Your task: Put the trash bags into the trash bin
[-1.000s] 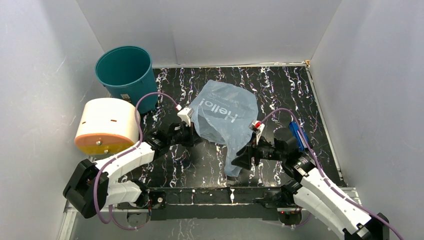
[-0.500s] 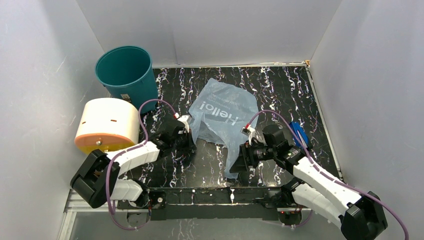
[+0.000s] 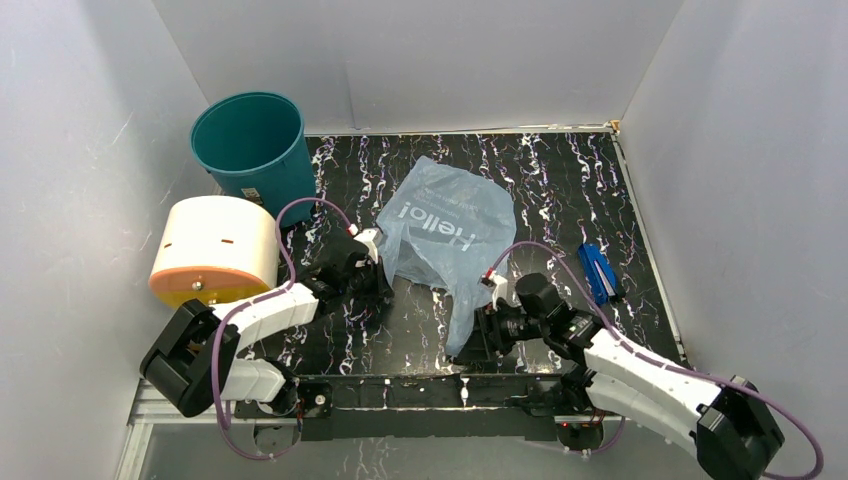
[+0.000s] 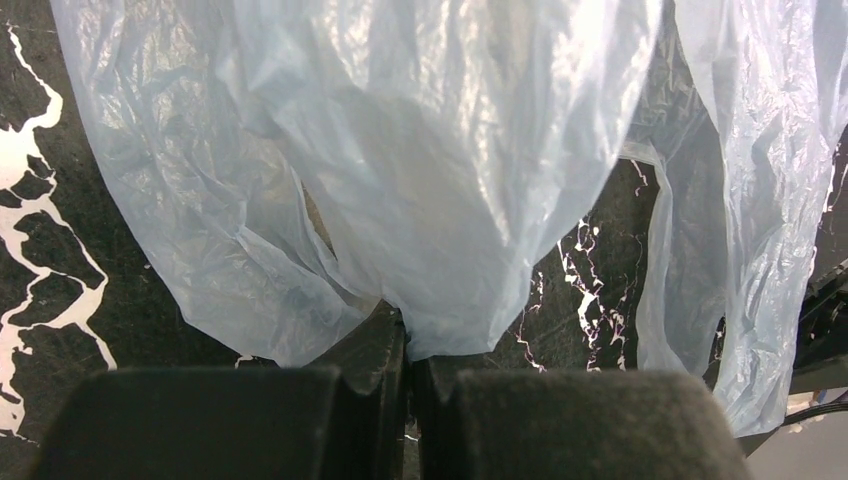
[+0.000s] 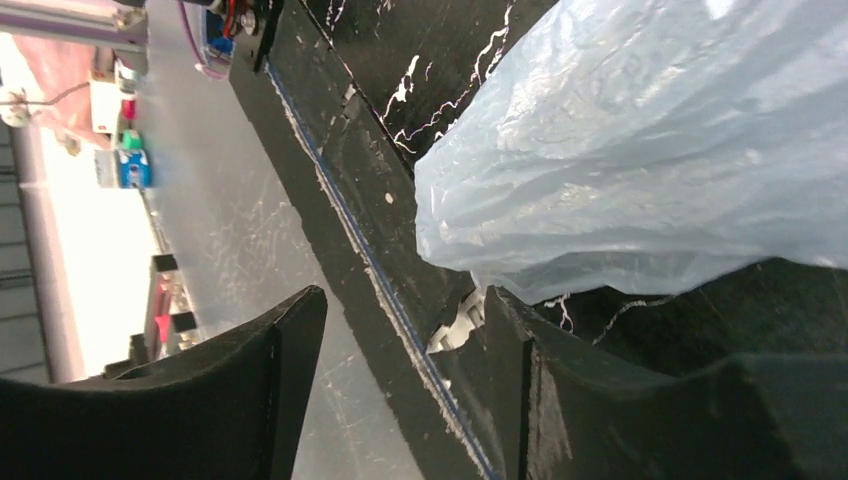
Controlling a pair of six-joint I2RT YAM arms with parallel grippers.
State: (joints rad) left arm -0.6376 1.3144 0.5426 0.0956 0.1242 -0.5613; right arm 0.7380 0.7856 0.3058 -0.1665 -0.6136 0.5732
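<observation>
The light-blue trash bag [image 3: 445,228] with white lettering lies spread on the black marbled table, a narrow tail trailing toward the near edge. My left gripper [image 3: 383,283] sits at the bag's left edge. In the left wrist view it [image 4: 408,338] is shut, with a fold of the bag [image 4: 430,150] pinched at its tips. My right gripper [image 3: 470,335] is low beside the bag's tail. The right wrist view shows it [image 5: 405,340] open, the bag's end [image 5: 650,170] just above its right finger and nothing between the jaws. The teal trash bin [image 3: 250,140] stands upright at the back left, apart from both grippers.
A cream cylinder with an orange end [image 3: 215,250] lies on its side left of the left arm, in front of the bin. A small blue object [image 3: 597,272] rests near the table's right edge. White walls enclose the table on three sides.
My right gripper has dropped lower and moved toward the near edge by the bag's tail. The left gripper sank a little early on, then held still, pinching the bag.
</observation>
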